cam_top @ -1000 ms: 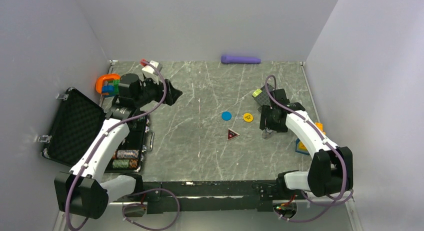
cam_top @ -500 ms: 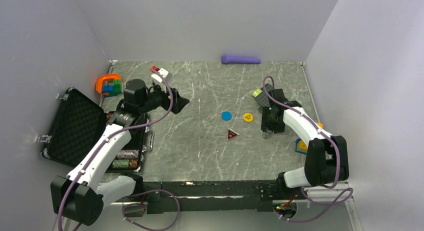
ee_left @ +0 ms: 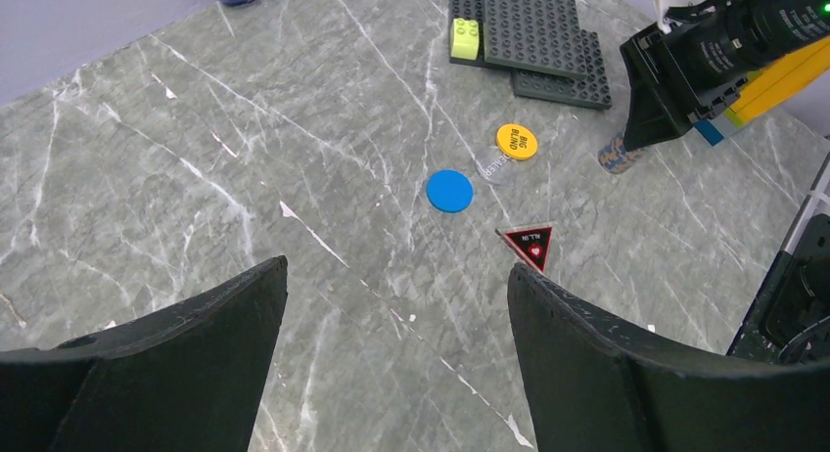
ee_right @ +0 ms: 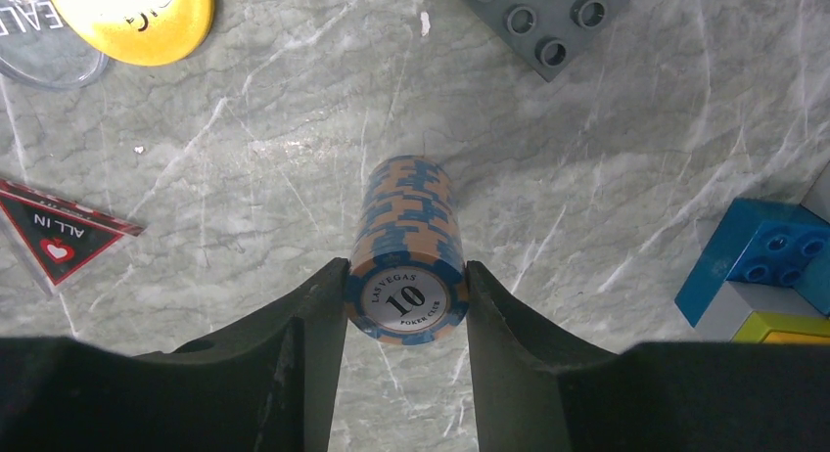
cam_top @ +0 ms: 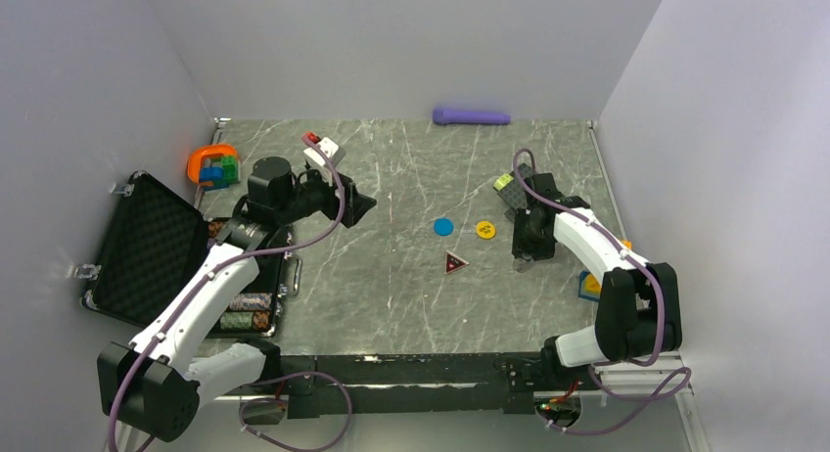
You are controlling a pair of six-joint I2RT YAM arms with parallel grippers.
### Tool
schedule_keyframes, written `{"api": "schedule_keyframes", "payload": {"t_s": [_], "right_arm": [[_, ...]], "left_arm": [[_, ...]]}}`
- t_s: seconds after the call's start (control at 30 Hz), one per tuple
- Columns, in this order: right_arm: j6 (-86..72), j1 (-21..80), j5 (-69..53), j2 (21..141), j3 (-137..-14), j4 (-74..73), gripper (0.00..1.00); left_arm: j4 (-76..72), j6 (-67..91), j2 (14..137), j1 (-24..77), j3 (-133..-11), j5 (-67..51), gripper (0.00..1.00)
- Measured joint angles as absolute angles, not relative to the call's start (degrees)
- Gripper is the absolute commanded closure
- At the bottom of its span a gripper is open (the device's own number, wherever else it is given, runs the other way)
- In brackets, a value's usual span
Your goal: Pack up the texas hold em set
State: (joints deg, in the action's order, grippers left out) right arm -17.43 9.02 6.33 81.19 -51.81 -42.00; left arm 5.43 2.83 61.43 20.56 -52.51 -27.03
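The black foam-lined case [cam_top: 147, 251] lies open at the left, with striped chip stacks [cam_top: 245, 312] in its near half. A blue disc [cam_top: 443, 226], a yellow disc [cam_top: 485, 230] and a dark red triangle [cam_top: 455, 263] lie mid-table. They also show in the left wrist view as the disc [ee_left: 449, 191], the disc [ee_left: 516, 141] and the triangle [ee_left: 530, 245]. My right gripper [ee_right: 406, 268] is shut on a blue-and-orange chip stack [ee_right: 406, 227] that stands on the table. My left gripper [ee_left: 396, 266] is open and empty above the table, left of the discs.
Black studded plates [ee_left: 533, 31] with a yellow-green brick [ee_left: 464, 36] lie behind the right gripper. Blue and yellow blocks [ee_right: 763, 256] sit at its right. An orange ring toy [cam_top: 212, 164] is at the back left. A purple object [cam_top: 472, 115] lies by the back wall.
My left gripper has moved to the right, away from the case and toward mid-table. My right arm has shifted slightly and stays at the chip stack.
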Motion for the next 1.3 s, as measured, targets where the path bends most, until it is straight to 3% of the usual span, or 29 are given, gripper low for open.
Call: {"api": "schedule_keyframes", "payload": {"t_s": [0.17,0.47,0.7,1.0,1.3], "right_arm": [[-16.9,9.0,5.6,80.9,-52.0,-42.5,1.00],[-16.5,11.0,-2.9,74.5,-56.5,-47.8,1.00],[-18.4,18.3,-14.6,71.4,-62.7,-48.2,1.00],[-24.8,27.4,-32.2,71.8,-63.0,-41.5,1.00],[-27.2,31.0,-37.9,72.3,-63.0,-38.1,1.00]], "left_arm": [[5.4,2.5,60.6,22.0,-52.5,-26.9,0.01],[5.4,0.9,60.0,25.6,-52.5,-27.3,0.01],[5.4,-1.1,61.2,29.8,-52.5,-32.2,0.01],[7.2,-2.5,68.2,36.2,-52.6,-40.0,0.01],[11.5,-4.0,72.5,40.3,-54.3,-42.1,0.01]]}}
